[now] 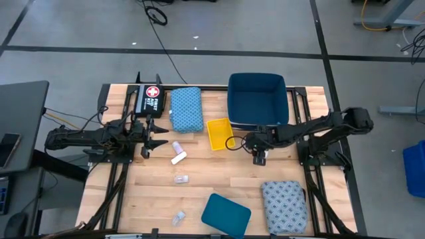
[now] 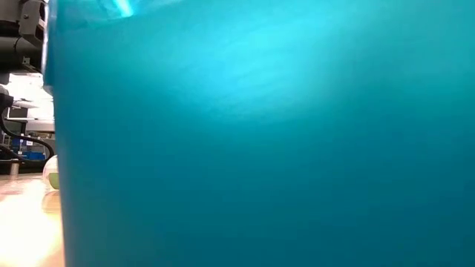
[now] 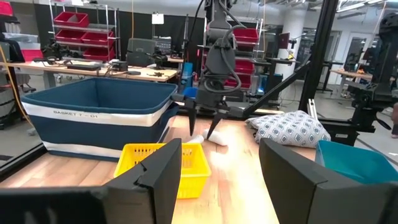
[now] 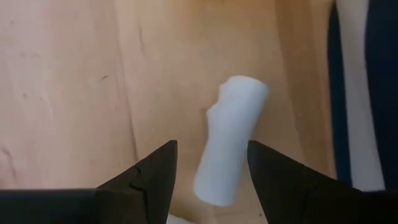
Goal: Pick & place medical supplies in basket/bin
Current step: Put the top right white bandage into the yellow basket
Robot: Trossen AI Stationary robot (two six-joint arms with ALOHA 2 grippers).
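My right gripper [image 1: 259, 158] points down at the table near the blue bin [image 1: 257, 99], open, with a white roll [image 4: 230, 149] lying on the wood between its fingers, untouched. The left wrist view shows this gripper [image 3: 205, 124] just above the roll [image 3: 211, 138]. My left gripper [image 1: 161, 136] waits open by the black case [image 1: 149, 98]. Another white roll [image 1: 178, 158], a smaller one [image 1: 176, 146] and clear packets [image 1: 180, 178] [image 1: 178, 217] lie on the table. The blue pad [image 1: 186, 109] lies flat at the far side, and the grey-blue pad [image 1: 284, 206] lies near the right near corner.
A yellow basket [image 1: 218, 133] sits between the blue pad and the blue bin, left of my right gripper. A teal bin [image 1: 226, 214] lies at the near edge and fills the low view [image 2: 260, 133]. Bare wood lies around the table's middle.
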